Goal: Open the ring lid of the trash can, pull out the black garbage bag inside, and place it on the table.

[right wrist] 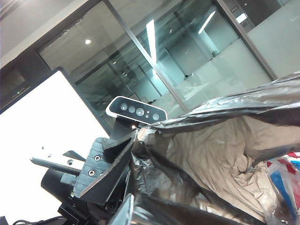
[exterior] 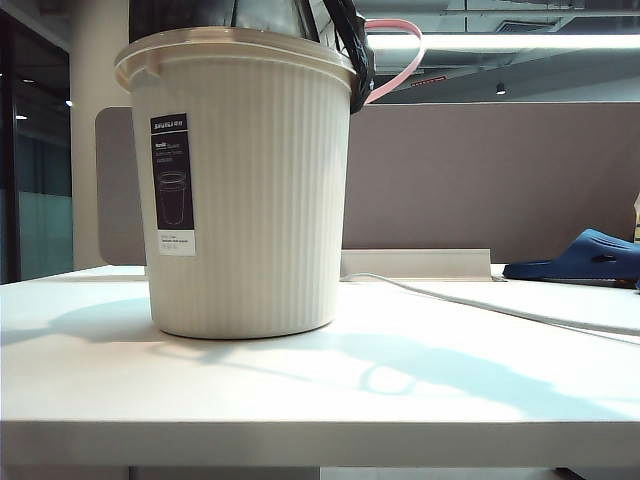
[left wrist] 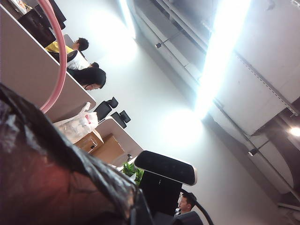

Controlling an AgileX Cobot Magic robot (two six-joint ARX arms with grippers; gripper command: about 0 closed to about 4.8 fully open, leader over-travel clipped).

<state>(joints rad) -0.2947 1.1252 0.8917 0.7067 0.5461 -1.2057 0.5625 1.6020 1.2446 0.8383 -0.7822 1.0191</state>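
The cream ribbed trash can (exterior: 250,200) stands upright on the white table (exterior: 300,400). The black garbage bag (exterior: 220,15) rises out of its mouth, past the top of the exterior view. The pink ring lid (exterior: 405,60) stands open at the can's right rim. Both grippers are above the exterior view. My left gripper (left wrist: 140,218) is shut on a fold of the bag (left wrist: 51,178), with the ring lid (left wrist: 58,61) beside it. My right gripper (right wrist: 129,213) is shut on the bag's edge (right wrist: 225,117); the bag's mouth gapes, showing crumpled brown paper (right wrist: 220,154).
A dark blue slipper (exterior: 585,255) lies at the table's far right. A pale cable (exterior: 480,305) runs across the table behind the can. A grey partition (exterior: 480,180) stands along the back. The left arm's hand (right wrist: 105,171) shows in the right wrist view.
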